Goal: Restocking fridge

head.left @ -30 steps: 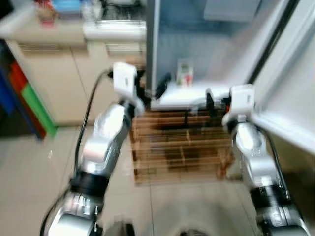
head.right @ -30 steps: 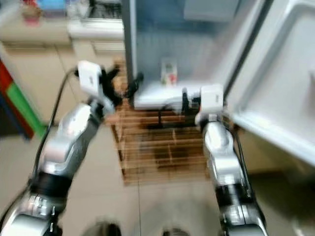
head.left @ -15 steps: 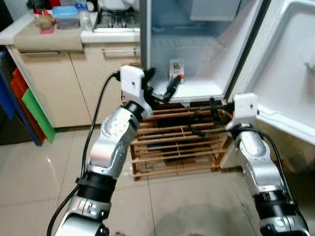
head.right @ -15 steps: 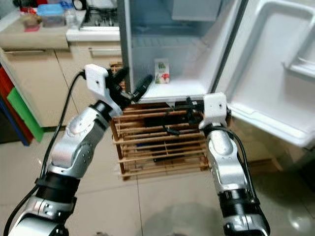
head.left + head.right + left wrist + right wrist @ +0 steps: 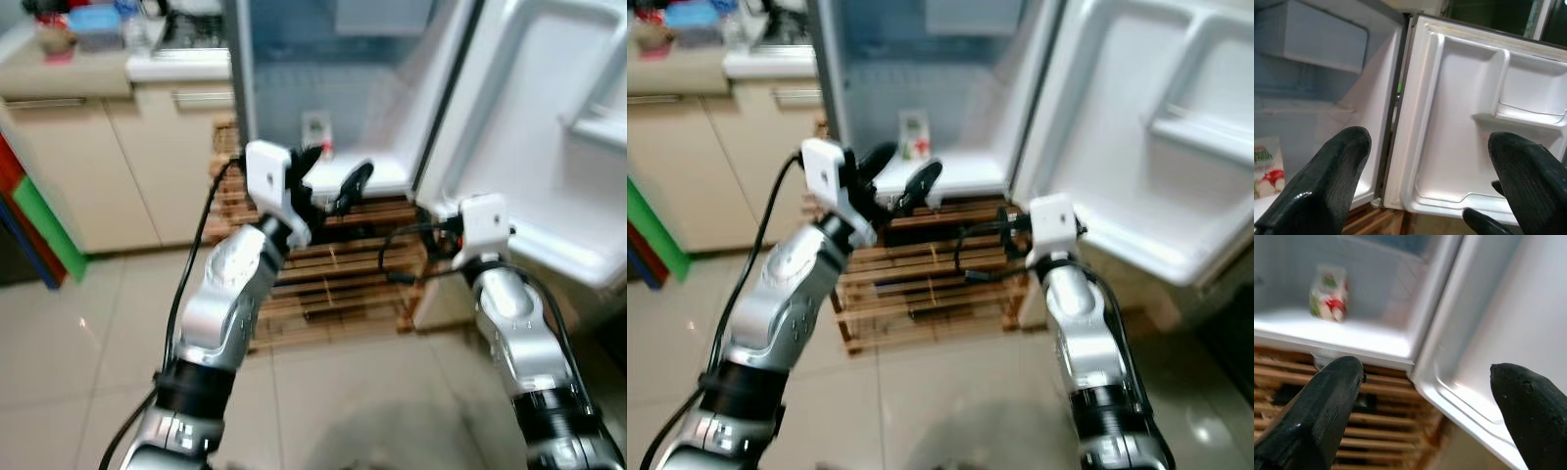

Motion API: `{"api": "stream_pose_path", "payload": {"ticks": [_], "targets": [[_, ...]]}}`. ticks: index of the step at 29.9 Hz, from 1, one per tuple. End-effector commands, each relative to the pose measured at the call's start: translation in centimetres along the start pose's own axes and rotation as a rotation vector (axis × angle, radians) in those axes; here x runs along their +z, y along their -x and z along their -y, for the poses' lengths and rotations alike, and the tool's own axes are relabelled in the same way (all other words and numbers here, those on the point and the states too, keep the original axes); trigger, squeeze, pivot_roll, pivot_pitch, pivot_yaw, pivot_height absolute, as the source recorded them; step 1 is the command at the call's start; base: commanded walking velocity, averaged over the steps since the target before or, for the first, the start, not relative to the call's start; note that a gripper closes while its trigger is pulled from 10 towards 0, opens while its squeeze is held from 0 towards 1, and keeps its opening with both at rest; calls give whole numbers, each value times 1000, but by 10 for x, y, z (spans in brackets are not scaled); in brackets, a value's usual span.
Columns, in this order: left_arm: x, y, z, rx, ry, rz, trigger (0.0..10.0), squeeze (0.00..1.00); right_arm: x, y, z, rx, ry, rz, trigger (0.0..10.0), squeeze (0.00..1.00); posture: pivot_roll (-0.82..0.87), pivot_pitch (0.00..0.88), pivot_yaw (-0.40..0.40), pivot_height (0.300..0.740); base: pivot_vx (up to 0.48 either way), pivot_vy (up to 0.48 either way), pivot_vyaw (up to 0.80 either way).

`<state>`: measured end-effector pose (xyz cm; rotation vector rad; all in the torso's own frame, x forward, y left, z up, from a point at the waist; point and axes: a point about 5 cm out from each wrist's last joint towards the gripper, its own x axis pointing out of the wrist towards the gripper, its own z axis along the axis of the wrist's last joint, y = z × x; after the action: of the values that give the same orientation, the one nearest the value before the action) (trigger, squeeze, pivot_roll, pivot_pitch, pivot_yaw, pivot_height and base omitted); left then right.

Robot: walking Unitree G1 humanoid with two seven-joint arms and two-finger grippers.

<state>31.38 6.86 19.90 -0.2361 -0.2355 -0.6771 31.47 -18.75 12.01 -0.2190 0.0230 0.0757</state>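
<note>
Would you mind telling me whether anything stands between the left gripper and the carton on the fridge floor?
Nothing visible does. The fridge door is swung wide open, and the left gripper, fingers apart and empty, is raised just before the opening; the carton stands upright, alone, farther back inside.

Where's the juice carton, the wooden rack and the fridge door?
juice carton point(image 5: 1328, 293), right wrist view, its front face.
wooden rack point(image 5: 921, 284), right eye view, middle slats.
fridge door point(image 5: 1459, 147), left wrist view, inner panel.

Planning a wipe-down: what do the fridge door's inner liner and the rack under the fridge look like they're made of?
Fridge door liner: probably moulded white plastic, smooth with a slight sheen and rounded formed shelves. Rack: looks like unpainted light wood, judging by its tan slats.
</note>
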Motion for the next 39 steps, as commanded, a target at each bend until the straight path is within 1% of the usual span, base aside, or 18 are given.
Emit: {"api": "stream_pose_path", "payload": {"ticks": [1,3,5,6,7,8,9,10,11,15,20,23,26,30,32,34,37,39], "targets": [[4,0,-3,-1,0,5,10000,0,-5,4,-4,34,9,-31,10000,0,-159,0,-11,740,0,-435,0],[4,0,-3,-1,2,2,10000,0,-15,10,-7,61,16,-82,10000,0,-160,0,-10,740,0,-435,0],[3,0,-3,-2,10,-5,10000,0,-44,23,-5,85,19,-226,10000,0,-161,0,-9,740,0,-435,0],[3,0,-3,-2,10,-5,10000,0,-44,23,-5,85,19,-226,10000,0,-161,0,-9,740,0,-435,0],[2,0,-3,2,12,-12,10000,0,-60,31,-3,91,21,-321,10000,0,-165,0,-3,740,0,-435,0],[2,0,-4,2,28,-11,10000,0,-77,39,6,46,22,-427,10000,0,-167,0,-1,740,296,-326,0],[2,0,-4,2,28,-11,10000,0,-77,39,6,46,22,-427,10000,0,-167,0,-1,740,296,-326,0],[4,0,-6,7,51,1,10000,0,-100,52,26,-66,-22,-557,10000,0,-167,0,0,740,307,0,0],[5,0,-7,9,55,5,10000,0,-104,55,31,-95,-38,-578,10000,0,-167,0,0,740,0,0,0],[3,-1,-14,37,33,-12,10000,0,-91,51,74,-332,16,-521,10000,0,-177,0,6,740,0,0,0],[1,-2,-13,29,35,-25,10000,0,-54,34,111,-511,127,-379,10000,0,-178,0,7,740,0,0,0],[1,-2,-12,26,35,-27,10000,0,-43,27,119,-556,183,-346,10000,0,-173,0,4,740,0,0,0],[1,-2,-13,33,39,-26,10000,0,-36,21,124,-598,191,-321,10000,0,-172,0,6,740,0,0,0],[1,-3,-16,35,34,-30,10000,0,-24,4,116,-576,150,-264,10000,0,-169,0,14,740,0,0,0],[1,-3,-16,25,27,-39,10000,0,-13,-12,96,-462,109,-195,10000,0,-169,0,18,740,0,0,0],[0,-4,-16,10,1,-59,10000,0,5,-27,63,-326,124,-89,10000,0,-167,0,20,740,0,0,0],[-2,-2,-19,15,-20,-88,10000,0,24,-35,26,-190,149,31,10000,0,-157,0,20,740,0,0,0],[-5,0,-22,23,-23,-114,10000,0,31,-35,13,-150,165,80,10000,0,-153,0,21,740,0,0,0]]}}
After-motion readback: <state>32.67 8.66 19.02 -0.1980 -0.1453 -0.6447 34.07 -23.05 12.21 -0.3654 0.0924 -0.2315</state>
